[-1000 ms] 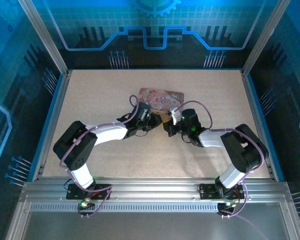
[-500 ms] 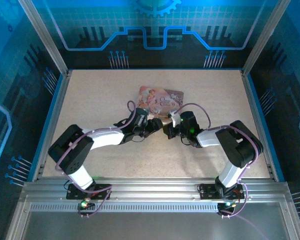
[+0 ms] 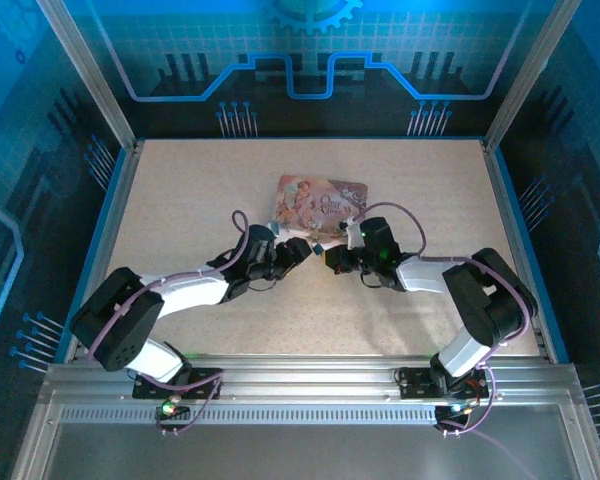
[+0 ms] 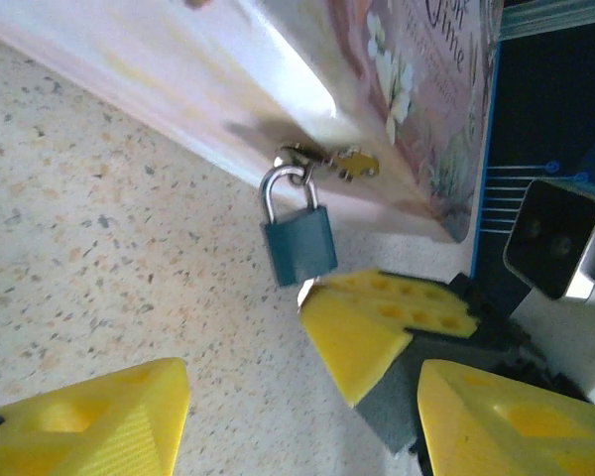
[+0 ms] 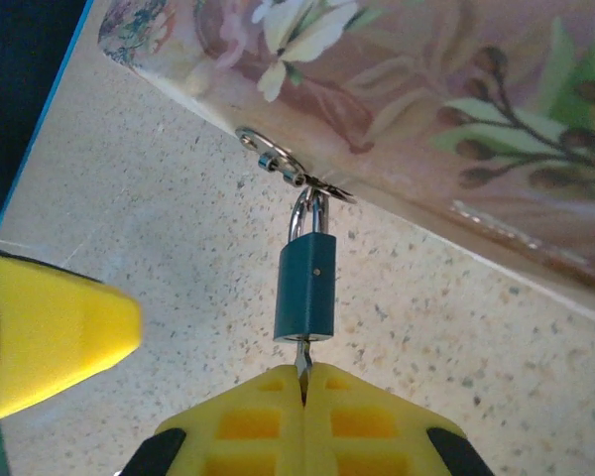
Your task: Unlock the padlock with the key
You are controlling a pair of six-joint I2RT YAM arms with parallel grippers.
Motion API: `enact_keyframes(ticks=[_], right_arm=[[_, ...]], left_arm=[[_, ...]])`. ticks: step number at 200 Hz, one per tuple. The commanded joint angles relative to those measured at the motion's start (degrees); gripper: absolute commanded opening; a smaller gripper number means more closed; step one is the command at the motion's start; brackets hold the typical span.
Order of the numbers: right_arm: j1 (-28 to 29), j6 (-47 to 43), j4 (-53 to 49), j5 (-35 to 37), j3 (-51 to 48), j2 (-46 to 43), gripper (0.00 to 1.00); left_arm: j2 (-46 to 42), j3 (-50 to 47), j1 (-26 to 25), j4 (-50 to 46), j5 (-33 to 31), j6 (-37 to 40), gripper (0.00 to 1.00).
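Observation:
The small blue-green padlock [image 5: 305,288] hangs by its shackle from the latch ring [image 5: 278,161] of the pink illustrated tin [image 5: 426,99]. My right gripper [image 5: 302,382] is shut on the key [image 5: 301,359], whose thin blade enters the bottom of the padlock. In the left wrist view the padlock [image 4: 297,243] hangs ahead of my left gripper [image 4: 297,421]. That gripper is open, with its yellow fingers [image 4: 89,416] wide apart, bare table between them and the right gripper's pads [image 4: 377,322] crossing in. From above, both grippers meet at the padlock [image 3: 318,245] at the tin's near edge.
The tin [image 3: 325,200] lies flat just beyond the grippers at the table's middle. Speckled tabletop [image 3: 180,190] spreads to all sides, bounded by blue rails and the enclosure frame [image 3: 120,150]. The left gripper's finger [image 5: 50,332] sits close to the left of the padlock.
My left gripper has opened and its arm has moved left and stretched flatter over the table. The right gripper stays shut on the key at the padlock.

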Motion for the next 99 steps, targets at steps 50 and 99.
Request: enact_keyframes(ticks=[50, 99], right_arm=[[1.2, 17.48, -3.33, -4.88, 0.23, -2.27, 0.0], [1.31, 22.59, 0.16, -6.58, -0.72, -1.38, 0.0]], left_arm=[[7.52, 0.99, -0.18, 10.07, 1.86, -6.4, 0.58], [10.53, 2.24, -1.14, 11.77, 1.78, -8.89, 0.5]])
